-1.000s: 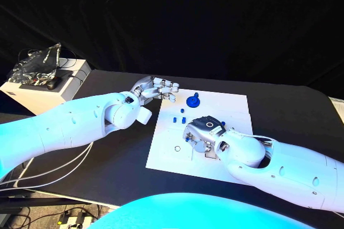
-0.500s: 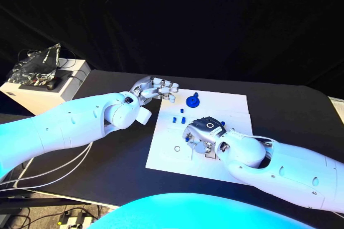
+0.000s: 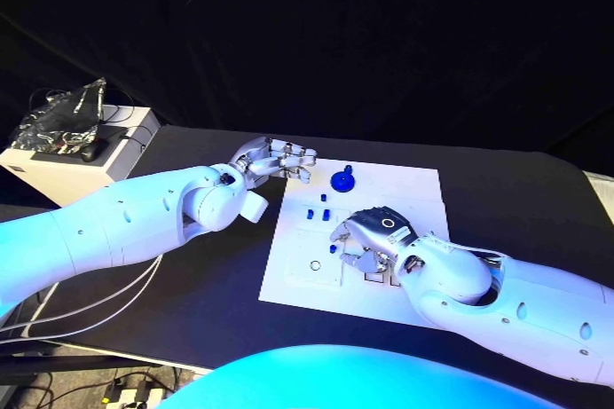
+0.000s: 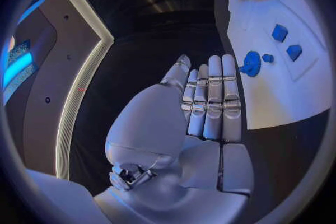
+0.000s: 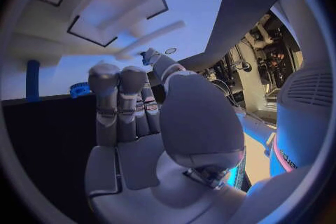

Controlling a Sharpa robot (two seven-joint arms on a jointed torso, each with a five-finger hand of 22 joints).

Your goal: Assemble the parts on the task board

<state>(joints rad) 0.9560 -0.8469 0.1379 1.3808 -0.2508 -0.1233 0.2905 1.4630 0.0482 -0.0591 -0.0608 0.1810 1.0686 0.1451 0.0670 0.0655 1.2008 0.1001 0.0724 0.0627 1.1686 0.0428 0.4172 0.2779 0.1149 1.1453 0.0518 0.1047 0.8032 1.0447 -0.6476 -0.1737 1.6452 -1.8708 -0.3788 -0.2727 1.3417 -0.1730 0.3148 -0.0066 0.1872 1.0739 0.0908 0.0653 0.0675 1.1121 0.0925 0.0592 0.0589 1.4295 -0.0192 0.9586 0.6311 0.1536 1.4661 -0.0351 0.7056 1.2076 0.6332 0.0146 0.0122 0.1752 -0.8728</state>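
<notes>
Our right hand (image 3: 371, 240) opens beside a small part (image 5: 145, 57) over the board's (image 3: 410, 196) middle; left hand (image 3: 271, 161) waits empty, fingers straight, at its far-left corner. A tilted part could jam.

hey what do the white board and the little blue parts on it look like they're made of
The board looks like a thin, flat, matte white sheet, maybe plastic or card: no glare, low edge. The blue parts look like moulded or printed plastic: uniform solid colour, crisp shapes, dull sheen. Neither material can be confirmed from the look alone.
</notes>
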